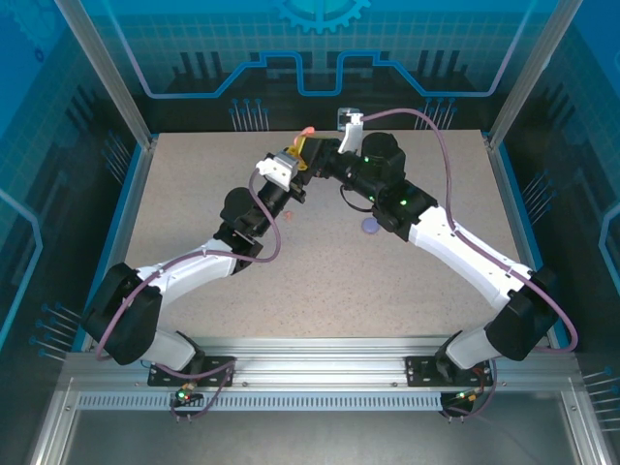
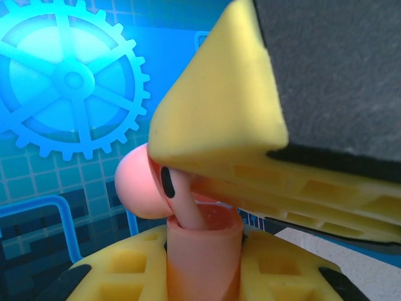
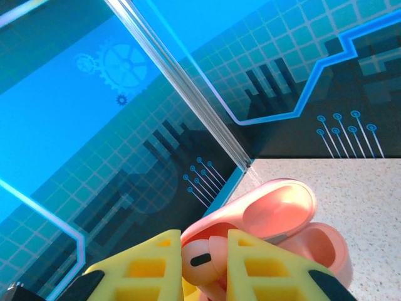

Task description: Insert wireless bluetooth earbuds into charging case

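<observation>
Earbud (image 3: 199, 258), case (image 3: 283, 213) gripped near table's (image 1: 387, 291) far edge.

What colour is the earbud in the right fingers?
The earbud is pale pink; the right wrist view shows it best.

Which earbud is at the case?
At the table's far middle, the left gripper holds an open pink case. The earbud pinched by the right gripper is pale pink with a black oval, unlike the loose purple piece.

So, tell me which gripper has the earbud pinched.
The right gripper: its yellow fingers pinch the pink earbud at the open pink case. The left gripper is shut on that case instead.
</observation>
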